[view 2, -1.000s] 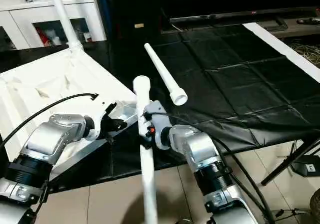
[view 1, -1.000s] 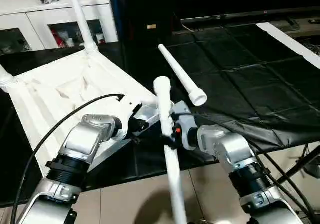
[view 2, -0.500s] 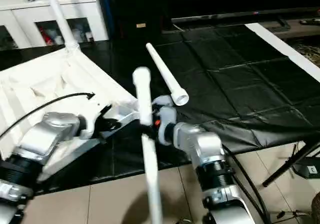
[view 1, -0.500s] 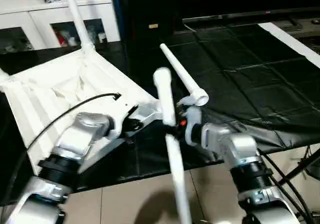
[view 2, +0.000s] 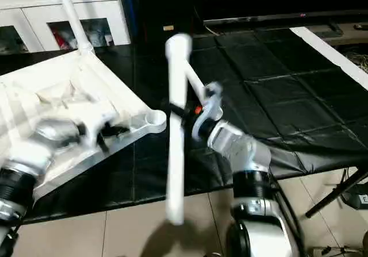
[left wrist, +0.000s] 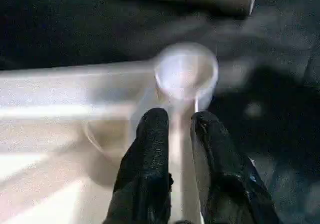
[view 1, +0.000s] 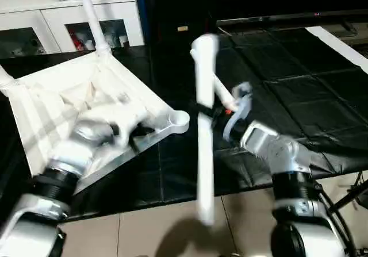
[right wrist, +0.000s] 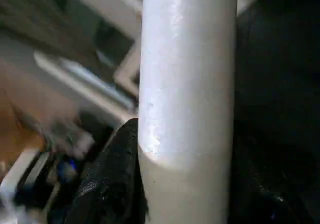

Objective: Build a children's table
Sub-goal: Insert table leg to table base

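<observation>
The white table top (view 1: pixel 69 104) lies underside up on the black cloth, with two legs standing in its far (view 1: pixel 91 15) and left (view 1: pixel 7 83) corners. Its near corner socket (view 1: pixel 179 119) is empty. My left gripper (view 1: pixel 135 135) is slightly open above the top's rim just behind that socket; in the left wrist view its fingers (left wrist: pixel 152 139) are on either side of a white rib below the socket (left wrist: pixel 186 74). My right gripper (view 1: pixel 208 114) is shut on a third white leg (view 1: pixel 204 153), held nearly upright to the right of the socket. A fourth leg (view 2: pixel 195 86) lies on the cloth behind it, partly hidden.
A white glass-door cabinet (view 1: pixel 69 21) stands at the back left. The black cloth (view 1: pixel 287 67) covers the work surface to the right, with a white strip (view 1: pixel 339 44) at its far right edge. Tiled floor (view 1: pixel 144 228) lies below the near edge.
My right gripper has raised the held leg and carried it up and to the right, so the near corner socket is now uncovered. The left gripper has lifted from the rim. The camera shifted.
</observation>
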Motion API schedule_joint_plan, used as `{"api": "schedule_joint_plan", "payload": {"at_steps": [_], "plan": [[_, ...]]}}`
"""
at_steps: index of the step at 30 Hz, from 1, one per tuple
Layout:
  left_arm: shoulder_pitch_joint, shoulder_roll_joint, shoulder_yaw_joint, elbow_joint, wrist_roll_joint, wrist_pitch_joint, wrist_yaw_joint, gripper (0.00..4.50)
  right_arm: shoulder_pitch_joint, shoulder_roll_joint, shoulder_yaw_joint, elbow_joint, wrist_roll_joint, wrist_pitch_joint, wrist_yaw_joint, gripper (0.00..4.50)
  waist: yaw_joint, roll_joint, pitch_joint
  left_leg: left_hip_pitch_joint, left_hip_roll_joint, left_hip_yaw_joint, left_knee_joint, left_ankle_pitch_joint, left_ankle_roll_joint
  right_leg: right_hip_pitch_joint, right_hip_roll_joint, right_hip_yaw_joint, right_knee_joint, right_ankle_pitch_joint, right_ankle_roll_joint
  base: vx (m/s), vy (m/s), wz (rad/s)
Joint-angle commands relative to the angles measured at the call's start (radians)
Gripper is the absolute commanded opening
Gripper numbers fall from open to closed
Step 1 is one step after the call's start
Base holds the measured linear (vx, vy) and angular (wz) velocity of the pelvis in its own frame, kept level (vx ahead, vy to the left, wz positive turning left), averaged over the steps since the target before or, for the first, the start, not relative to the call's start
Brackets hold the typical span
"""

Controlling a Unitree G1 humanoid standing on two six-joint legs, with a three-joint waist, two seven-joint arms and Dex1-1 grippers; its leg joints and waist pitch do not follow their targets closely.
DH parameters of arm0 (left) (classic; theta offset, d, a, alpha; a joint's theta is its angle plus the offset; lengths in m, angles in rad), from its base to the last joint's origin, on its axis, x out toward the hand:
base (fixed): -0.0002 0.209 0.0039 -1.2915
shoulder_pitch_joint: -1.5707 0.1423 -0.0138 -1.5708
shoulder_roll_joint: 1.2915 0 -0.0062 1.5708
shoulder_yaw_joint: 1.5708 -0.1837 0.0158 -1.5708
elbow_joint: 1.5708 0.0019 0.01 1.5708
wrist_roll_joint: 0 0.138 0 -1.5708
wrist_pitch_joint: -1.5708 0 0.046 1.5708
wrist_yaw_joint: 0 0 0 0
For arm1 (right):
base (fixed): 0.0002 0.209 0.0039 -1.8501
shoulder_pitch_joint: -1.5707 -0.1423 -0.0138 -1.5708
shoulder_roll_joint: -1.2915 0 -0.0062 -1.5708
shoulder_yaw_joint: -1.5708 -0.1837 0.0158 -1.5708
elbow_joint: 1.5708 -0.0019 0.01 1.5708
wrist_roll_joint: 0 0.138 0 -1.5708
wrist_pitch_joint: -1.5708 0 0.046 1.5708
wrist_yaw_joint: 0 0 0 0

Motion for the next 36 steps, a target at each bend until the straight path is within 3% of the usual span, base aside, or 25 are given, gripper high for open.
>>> {"api": "schedule_joint_plan", "payload": {"at_steps": [1, 5, 6, 9, 11, 12, 14, 16, 24, 26, 27, 31, 34, 35, 36], "plan": [[0.012, 0.001, 0.052, -0.072, -0.077, 0.056, -0.025, 1.18, -0.025, 0.025, -0.024, -0.003, 0.045, -0.041, -0.023, 1.7, 0.005, 0.005, -0.081, -0.002, -0.02, 0.021, -0.06, -0.144, 0.005, 0.072, -0.054, 0.05, -0.066, -0.203, -0.175, 0.0, 0.0, 0.0], [0.035, -0.036, 0.109, -0.184, -0.215, 0.153, -0.062, 1.3, -0.041, 0.061, -0.041, -0.005, 0.062, -0.106, -0.042, 1.7, 0.012, 0.004, -0.082, -0.003, -0.018, 0.022, -0.06, -0.123, 0.005, 0.07, -0.055, 0.051, -0.062, -0.191, -0.18, 0.0, 0.0, 0.0], [0.055, -0.059, 0.108, -0.241, -0.287, 0.225, -0.085, 1.55, -0.053, 0.086, -0.06, 0.003, 0.074, -0.137, -0.075, 1.7, 0.012, 0.002, -0.08, -0.003, -0.019, 0.023, -0.061, -0.126, 0.007, 0.068, -0.053, 0.05, -0.065, -0.198, -0.178, 0.0, 0.0, 0.0], [0.09, -0.091, 0.081, -0.295, -0.339, 0.29, -0.098, 1.66, -0.07, 0.129, -0.083, -0.001, 0.106, -0.157, -0.097, 1.7, 0.014, -0.002, -0.08, -0.001, -0.02, 0.025, -0.062, -0.13, 0.009, 0.067, -0.05, 0.053, -0.063, -0.201, -0.178, 0.0, 0.0, 0.0], [0.097, -0.099, 0.071, -0.297, -0.334, 0.298, -0.092, 1.94, -0.072, 0.14, -0.084, -0.008, 0.112, -0.158, -0.098, 1.7, 0.014, 0.0, -0.077, -0.003, -0.022, 0.026, -0.063, -0.14, 0.013, 0.067, -0.048, 0.051, -0.068, -0.223, -0.162, 0.0, 0.0, 0.0], [0.097, -0.099, 0.071, -0.297, -0.334, 0.298, -0.092, 2.03, -0.072, 0.14, -0.084, -0.008, 0.112, -0.158, -0.098, 1.7, 0.014, -0.001, -0.078, -0.005, -0.025, 0.025, -0.063, -0.13, 0.016, 0.071, -0.048, 0.051, -0.072, -0.244, -0.137, 0.0, 0.0, 0.0], [0.116, -0.125, 0.028, -0.269, -0.279, 0.318, -0.042, 2.07, -0.081, 0.172, -0.075, -0.021, 0.128, -0.176, -0.1, 1.7, 0.011, 0.003, -0.078, -0.006, -0.025, 0.024, -0.063, -0.127, 0.013, 0.071, -0.047, 0.05, -0.075, -0.258, -0.119, 0.0, 0.0, 0.0], [0.116, -0.15, 0.038, -0.257, -0.287, 0.348, -0.005, 2.37, -0.084, 0.179, -0.067, -0.02, 0.132, -0.188, -0.104, 1.7, 0.011, 0.001, -0.079, -0.007, -0.026, 0.025, -0.061, -0.118, 0.012, 0.073, -0.047, 0.05, -0.074, -0.252, -0.115, 0.0, 0.0, 0.0], [0.11, -0.235, 0.109, -0.236, -0.359, 0.459, 0.126, 2.86, -0.082, 0.18, -0.069, -0.022, 0.152, -0.222, -0.123, 1.69, 0.01, -0.001, -0.082, -0.01, -0.028, 0.026, -0.056, -0.095, 0.021, 0.074, -0.043, 0.049, -0.07, -0.208, -0.133, 0.0, 0.0, 0.0], [0.109, -0.243, 0.121, -0.233, -0.37, 0.468, 0.133, 2.86, -0.082, 0.181, -0.07, -0.023, 0.154, -0.225, -0.123, 1.69, 0.011, -0.002, -0.083, -0.011, -0.029, 0.025, -0.057, -0.091, 0.025, 0.075, -0.043, 0.048, -0.071, -0.21, -0.129, 0.0, 0.0, 0.0], [0.107, -0.263, 0.148, -0.23, -0.386, 0.485, 0.15, 2.6, -0.082, 0.181, -0.069, -0.023, 0.163, -0.231, -0.124, 1.69, 0.011, 0.0, -0.083, -0.011, -0.029, 0.025, -0.056, -0.091, 0.024, 0.074, -0.043, 0.048, -0.071, -0.209, -0.129, 0.0, 0.0, 0.0], [0.108, -0.283, 0.176, -0.235, -0.409, 0.508, 0.164, 2.32, -0.081, 0.18, -0.066, -0.021, 0.172, -0.236, -0.129, 1.69, 0.012, -0.003, -0.082, -0.012, -0.029, 0.025, -0.056, -0.095, 0.03, 0.075, -0.044, 0.047, -0.074, -0.228, -0.122, 0.0, 0.0, 0.0], [0.143, -0.256, 0.114, -0.285, -0.397, 0.498, 0.142, 2.07, -0.08, 0.179, -0.053, -0.016, 0.174, -0.246, -0.132, 1.69, 0.012, -0.008, -0.081, -0.012, -0.028, 0.025, -0.058, -0.097, 0.034, 0.074, -0.044, 0.047, -0.076, -0.24, -0.115, 0.0, 0.0, 0.0], [0.145, -0.255, 0.109, -0.287, -0.394, 0.499, 0.146, 2.02, -0.079, 0.177, -0.051, -0.016, 0.175, -0.247, -0.132, 1.69, 0.011, -0.005, -0.081, -0.012, -0.027, 0.024, -0.058, -0.096, 0.033, 0.073, -0.044, 0.047, -0.074, -0.237, -0.116, 0.0, 0.0, 0.0], [0.146, -0.254, 0.104, -0.29, -0.389, 0.498, 0.15, 1.93, -0.079, 0.176, -0.05, -0.015, 0.177, -0.247, -0.132, 1.69, 0.011, -0.011, -0.081, -0.011, -0.027, 0.026, -0.058, -0.095, 0.034, 0.072, -0.043, 0.047, -0.076, -0.238, -0.114, 0.0, 0.0, 0.0]]}}
